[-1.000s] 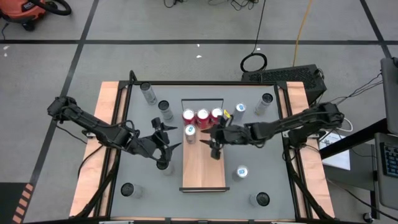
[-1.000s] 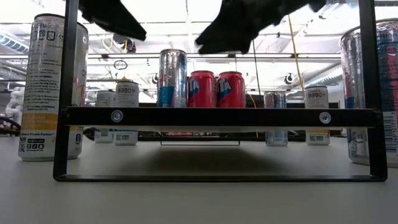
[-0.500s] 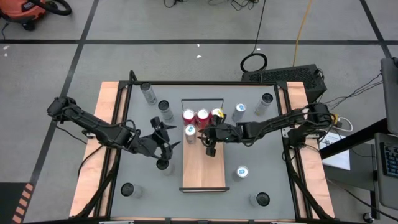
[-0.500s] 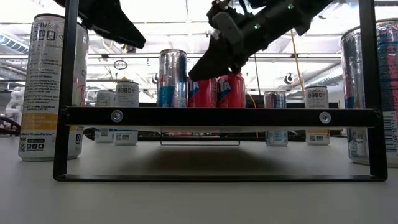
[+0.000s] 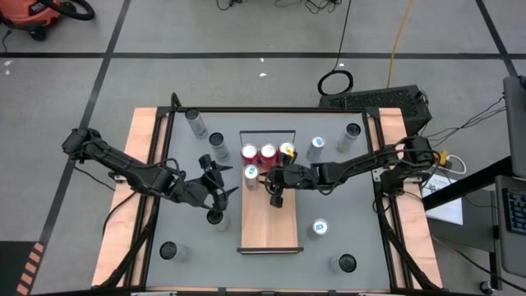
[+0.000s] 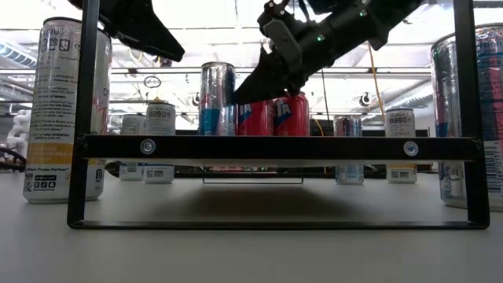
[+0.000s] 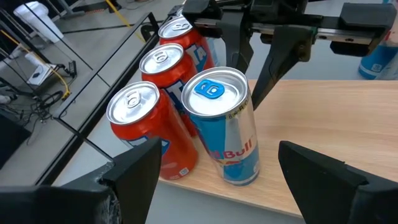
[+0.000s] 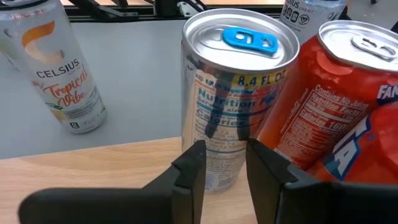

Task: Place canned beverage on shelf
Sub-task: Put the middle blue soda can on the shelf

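A grey desk (image 5: pixel 189 222) with pale wooden side strips is standing on a grey tiled floor crossed by dark lines, and cables are trailing across that floor. On the desk the shelf (image 5: pixel 268 222), a long light-wood board, is lying with its wire rail at the far short end. Three red Fanta cans (image 5: pixel 267 152) are standing in a row by the rail, and a silver-blue Red Bull can (image 5: pixel 251 173) is standing on the board just in front of them. Loose cans are dotting the desk around the shelf.

The right gripper (image 5: pixel 276 182) is hanging over the shelf just beside the Red Bull can, its fingers (image 8: pixel 189 168) nearly together and gripping nothing. The left gripper (image 5: pixel 215 182) is waiting over the desk beside the shelf, fingers (image 7: pixel 134 171) spread wide and empty.

Only the low view is showing the room's ceiling lights and the shelf raised on a dark frame (image 6: pixel 275 148). The right wrist view is making a Celsius can (image 8: pixel 62 74) readable.
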Motion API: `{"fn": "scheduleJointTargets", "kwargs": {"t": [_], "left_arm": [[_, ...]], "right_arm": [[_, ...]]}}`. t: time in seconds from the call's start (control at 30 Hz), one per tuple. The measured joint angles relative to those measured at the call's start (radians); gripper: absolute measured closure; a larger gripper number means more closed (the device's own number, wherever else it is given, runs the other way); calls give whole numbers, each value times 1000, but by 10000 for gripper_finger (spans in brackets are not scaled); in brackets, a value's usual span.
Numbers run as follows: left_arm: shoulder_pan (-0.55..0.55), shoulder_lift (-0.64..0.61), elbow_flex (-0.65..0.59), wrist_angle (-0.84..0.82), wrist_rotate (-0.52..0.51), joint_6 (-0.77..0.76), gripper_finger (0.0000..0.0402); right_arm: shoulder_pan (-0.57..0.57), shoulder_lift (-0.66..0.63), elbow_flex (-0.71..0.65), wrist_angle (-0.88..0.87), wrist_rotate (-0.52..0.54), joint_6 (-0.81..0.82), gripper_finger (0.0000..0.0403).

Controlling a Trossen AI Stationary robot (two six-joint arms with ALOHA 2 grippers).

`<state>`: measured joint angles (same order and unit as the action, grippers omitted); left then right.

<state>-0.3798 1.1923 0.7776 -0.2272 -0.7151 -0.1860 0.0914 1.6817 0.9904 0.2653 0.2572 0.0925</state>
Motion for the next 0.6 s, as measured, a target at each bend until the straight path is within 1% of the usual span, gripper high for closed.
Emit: {"fn": "scheduleJointTargets", "kwargs": {"t": [0.6], "left_arm": [[0, 0, 0, 0, 0, -19, 82]], "right_arm": [[2, 0, 0, 16, -26, 19, 326]]}}
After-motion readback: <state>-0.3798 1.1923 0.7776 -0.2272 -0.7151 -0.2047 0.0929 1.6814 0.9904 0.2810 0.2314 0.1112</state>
